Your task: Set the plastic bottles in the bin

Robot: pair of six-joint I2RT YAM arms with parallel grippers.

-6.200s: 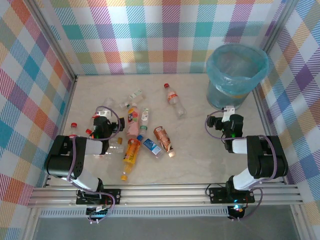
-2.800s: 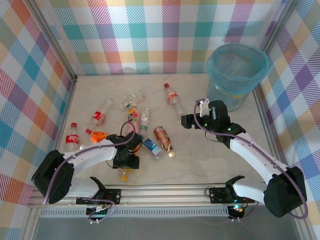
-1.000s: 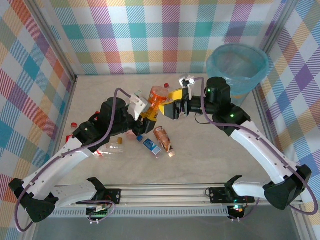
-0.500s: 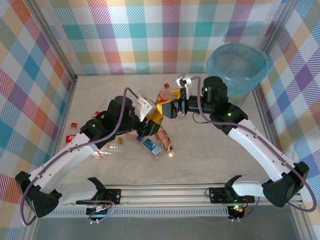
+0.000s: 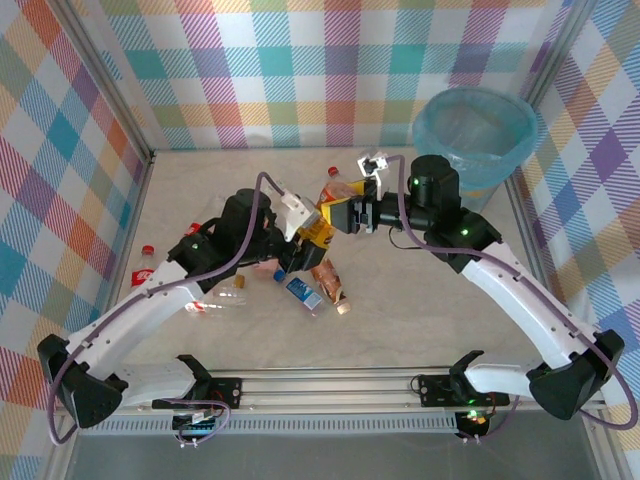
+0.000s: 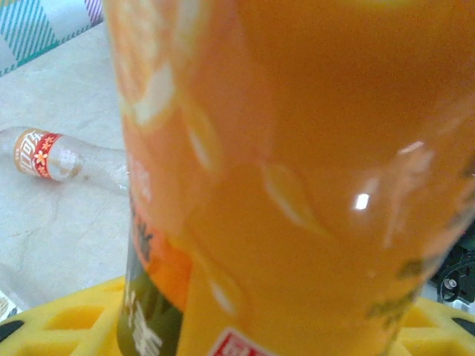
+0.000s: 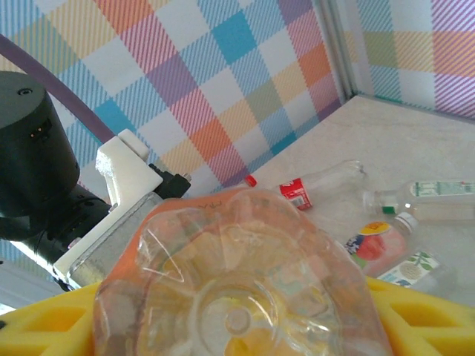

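An orange bottle (image 5: 327, 200) hangs in the air above the table's middle, between my two grippers. My left gripper (image 5: 316, 232) is shut on its body; in the left wrist view the orange bottle (image 6: 282, 185) stands close before the camera, above the yellow fingers (image 6: 67, 326). My right gripper (image 5: 340, 212) is closed round the bottle's clear base (image 7: 237, 297), with a yellow finger (image 7: 44, 326) on either side. The bin (image 5: 455, 185), lined with a light-blue bag, stands at the back right. Several bottles lie below, among them a copper-labelled one (image 5: 325, 275) and a blue-labelled one (image 5: 300, 290).
A red-capped bottle (image 5: 143, 265) lies near the left wall and a clear one (image 5: 235, 292) lies by the left arm. In the right wrist view a red-labelled clear bottle (image 7: 319, 185) and a pink one (image 7: 375, 245) lie on the table. Checked walls enclose three sides.
The right gripper's jaws have come in round the orange bottle's base. The left arm has carried the bottle a little to the right and kept its hold.
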